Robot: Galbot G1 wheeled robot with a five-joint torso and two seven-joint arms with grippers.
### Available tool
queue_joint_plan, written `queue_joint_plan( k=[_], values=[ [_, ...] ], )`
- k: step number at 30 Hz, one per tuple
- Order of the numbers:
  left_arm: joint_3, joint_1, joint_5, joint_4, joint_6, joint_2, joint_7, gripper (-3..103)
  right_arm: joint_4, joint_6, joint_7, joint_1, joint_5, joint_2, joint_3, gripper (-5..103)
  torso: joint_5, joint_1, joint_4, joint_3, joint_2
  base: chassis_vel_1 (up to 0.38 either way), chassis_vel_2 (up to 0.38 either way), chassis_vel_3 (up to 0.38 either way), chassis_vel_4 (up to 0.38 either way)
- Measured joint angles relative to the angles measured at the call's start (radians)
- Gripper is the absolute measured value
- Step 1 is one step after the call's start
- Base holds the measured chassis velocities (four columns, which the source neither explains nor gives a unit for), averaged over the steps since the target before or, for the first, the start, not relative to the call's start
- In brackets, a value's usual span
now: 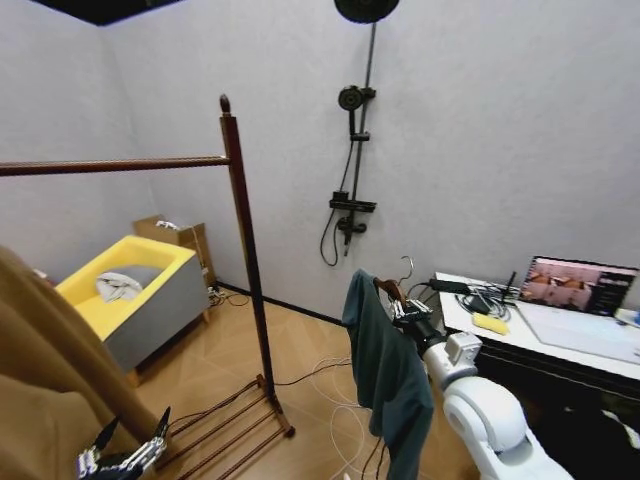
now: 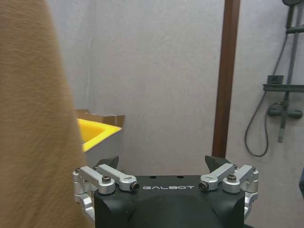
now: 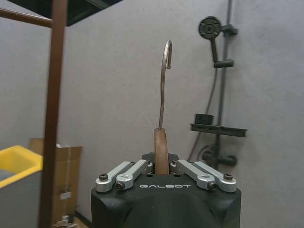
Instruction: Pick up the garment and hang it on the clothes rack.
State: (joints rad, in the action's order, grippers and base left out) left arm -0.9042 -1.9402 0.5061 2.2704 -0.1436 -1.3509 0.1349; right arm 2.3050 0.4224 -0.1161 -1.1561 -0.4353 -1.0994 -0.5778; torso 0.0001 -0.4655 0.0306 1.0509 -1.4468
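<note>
The right arm is reaching forward on the right, its right gripper point(image 3: 161, 164) clamping its fingers tight at its far end. The left gripper point(image 1: 128, 452) is hanging low at the near left, fingers point(image 2: 110, 165) spreading wide apart.

A staged home bathroom set up as a test room: a wall-mounted shower set point(image 1: 352, 150) on plain grey walls, a yellow and grey armchair, herringbone wood floor point(image 1: 300, 350), and the clothes rack point(image 1: 240, 250). A white surface point(image 1: 560, 335) carries a laptop point(image 1: 580, 285) and loose cables point(image 1: 330, 390) trail across the floor.
</note>
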Motion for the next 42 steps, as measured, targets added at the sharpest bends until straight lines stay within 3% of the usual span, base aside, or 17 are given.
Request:
queue_joint_plan(
  k=[5, 16, 19, 21, 22, 23, 24, 28, 35, 38, 42],
  values=[
    [0.0, 0.0, 0.0, 0.0, 0.0, 0.0, 0.0, 100, 0.045, 0.015, 0.004, -0.007, -0.051, 0.025, 0.001, 9, -0.0001, 0.0, -0.0001, 0.0, 0.0, 0.14, 0.127, 0.102, 0.129],
    [0.0, 0.0, 0.0, 0.0, 0.0, 0.0, 0.0, 100, 0.085, 0.02, -0.05, -0.014, -0.063, 0.048, -0.025, 9, -0.0001, 0.0, -0.0001, 0.0, 0.0, 0.132, 0.123, 0.131, 0.125],
    [0.0, 0.0, 0.0, 0.0, 0.0, 0.0, 0.0, 100, 0.135, 0.034, -0.068, 0.0, -0.122, 0.082, -0.037, 9, 0.0001, 0.0, 0.0002, 0.0, 0.0, 0.12, 0.126, 0.131, 0.09],
    [0.0, 0.0, 0.0, 0.0, 0.0, 0.0, 0.0, 100, 0.17, 0.052, -0.081, 0.05, -0.246, 0.143, -0.038, 9, 0.0, 0.0, 0.0, 0.0, 0.0, 0.119, 0.136, 0.131, 0.121],
    [0.0, 0.0, 0.0, 0.0, 0.0, 0.0, 0.0, 100, 0.17, 0.052, -0.081, 0.05, -0.246, 0.143, -0.038, 9, 0.0, 0.0, 0.0, 0.0, 0.0, 0.112, 0.136, 0.131, 0.126],
    [0.0, 0.0, 0.0, 0.0, 0.0, 0.0, 0.0, 100, 0.172, 0.053, -0.087, 0.083, -0.363, 0.2, -0.039, 9, -0.0003, 0.0, -0.0001, 0.0, 0.0, 0.129, 0.135, 0.131, 0.138],
    [0.0, 0.0, 0.0, 0.0, 0.0, 0.0, 0.0, 100, 0.161, 0.046, -0.084, 0.097, -0.415, 0.232, -0.041, 9, -0.0003, 0.0, 0.0, 0.0, 0.0, 0.112, 0.133, 0.145, 0.138],
    [0.0, 0.0, 0.0, 0.0, 0.0, 0.0, 0.0, 100, 0.123, 0.032, -0.07, 0.133, -0.439, 0.255, -0.03, 9, 0.0, 0.0, 0.0, 0.0, 0.0, 0.119, 0.122, 0.12, 0.134],
    [0.0, 0.0, 0.0, 0.0, 0.0, 0.0, 0.0, 100, 0.028, 0.048, -0.066, 0.339, -0.483, 0.272, 0.056, 9, 0.0001, 0.0, 0.0, 0.0, 0.0, 0.127, 0.106, 0.122, 0.124],
    [0.0, 0.0, 0.0, 0.0, 0.0, 0.0, 0.0, 100, -0.047, 0.083, -0.099, 0.54, -0.505, 0.262, 0.169, 9, -0.0002, 0.0, -0.0005, 0.0, 0.0, 0.117, 0.104, 0.104, 0.097],
    [0.0, 0.0, 0.0, 0.0, 0.0, 0.0, 0.0, 100, -0.097, 0.099, -0.117, 0.625, -0.511, 0.244, 0.235, 9, -0.0003, 0.0, -0.0003, 0.0, 0.0, 0.077, 0.065, 0.064, 0.063]
  ],
)
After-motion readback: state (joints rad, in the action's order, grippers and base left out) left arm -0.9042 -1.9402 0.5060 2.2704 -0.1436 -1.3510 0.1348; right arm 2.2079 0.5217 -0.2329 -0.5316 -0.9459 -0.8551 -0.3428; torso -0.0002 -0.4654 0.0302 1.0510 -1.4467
